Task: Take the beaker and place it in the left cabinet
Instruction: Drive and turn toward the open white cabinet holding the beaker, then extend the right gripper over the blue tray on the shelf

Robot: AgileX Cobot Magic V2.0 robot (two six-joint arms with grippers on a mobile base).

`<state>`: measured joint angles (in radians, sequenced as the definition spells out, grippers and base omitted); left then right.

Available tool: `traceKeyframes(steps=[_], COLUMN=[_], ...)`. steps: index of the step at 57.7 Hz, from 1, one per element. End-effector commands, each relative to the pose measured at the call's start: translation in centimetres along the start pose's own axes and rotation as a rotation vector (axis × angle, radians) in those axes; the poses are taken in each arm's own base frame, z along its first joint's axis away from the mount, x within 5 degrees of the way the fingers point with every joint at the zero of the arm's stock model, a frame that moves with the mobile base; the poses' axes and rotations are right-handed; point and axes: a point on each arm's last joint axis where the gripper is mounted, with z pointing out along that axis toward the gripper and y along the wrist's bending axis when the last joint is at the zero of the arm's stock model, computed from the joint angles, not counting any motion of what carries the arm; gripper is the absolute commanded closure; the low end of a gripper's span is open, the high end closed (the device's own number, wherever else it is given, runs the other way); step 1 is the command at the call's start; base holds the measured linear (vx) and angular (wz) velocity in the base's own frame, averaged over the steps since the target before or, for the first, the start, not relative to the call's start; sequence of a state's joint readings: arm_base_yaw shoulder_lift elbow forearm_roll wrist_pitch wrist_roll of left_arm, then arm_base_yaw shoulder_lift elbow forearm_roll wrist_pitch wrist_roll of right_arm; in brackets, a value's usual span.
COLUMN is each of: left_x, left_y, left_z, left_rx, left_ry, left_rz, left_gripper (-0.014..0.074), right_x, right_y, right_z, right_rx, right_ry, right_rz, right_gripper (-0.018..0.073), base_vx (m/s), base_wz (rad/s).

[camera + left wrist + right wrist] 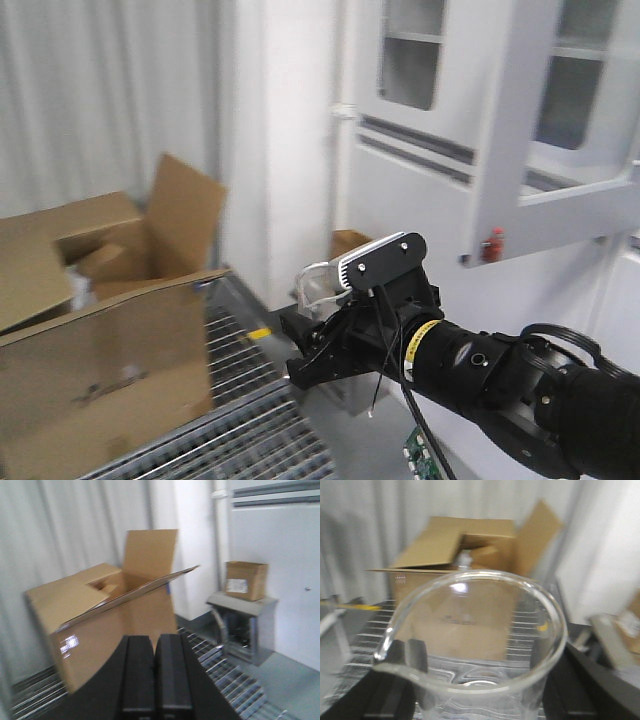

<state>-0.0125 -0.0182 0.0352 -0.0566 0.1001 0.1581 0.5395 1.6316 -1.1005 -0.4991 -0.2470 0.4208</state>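
The beaker (312, 283) sat upright between the fingers (404, 661) of the right pincer (480, 690), clear of any surface, its rim and pouring lip filling the wrist view. The pincer was closed only as far as the glass allowed, one finger against each side.

I judged this to be the carry. It would go best with the beaker kept level, the grip unchanged on the slick glass, and the swing slow. A white cabinet could be made out in these blurred views.

Straight ahead of the pincer stood an open cardboard box (100, 330) on metal grating (240, 350), and its raised flap was the likeliest snag. Ahead and to the right were a small carton (245, 580) on a grey stand (242, 625). The left pincer (155, 675) was pressed shut, holding nothing.
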Motion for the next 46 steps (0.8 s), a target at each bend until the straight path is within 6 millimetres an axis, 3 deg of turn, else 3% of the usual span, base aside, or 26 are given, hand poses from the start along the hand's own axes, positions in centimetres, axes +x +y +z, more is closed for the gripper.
traceKeyframes(steps=[1,46], left_x=[-1.39,-1.39], left_y=[0.17,0.17], left_z=[-0.22,-0.22], left_rx=[-0.013,-0.013], left_ry=[-0.109,-0.109], left_rz=[-0.007,-0.007], left_gripper=[0.0603,0.0603], right_x=[-3.1,-3.1], right_y=[0.13,0.13], right_z=[-1.14,-1.14], right_rx=[-0.023,-0.023], right_ry=[-0.145,-0.145], right_rz=[-0.002,-0.002], right_gripper=[0.0414,0.0414], base_vx=[0.32,0.27], base_wz=[-0.73,-0.66])
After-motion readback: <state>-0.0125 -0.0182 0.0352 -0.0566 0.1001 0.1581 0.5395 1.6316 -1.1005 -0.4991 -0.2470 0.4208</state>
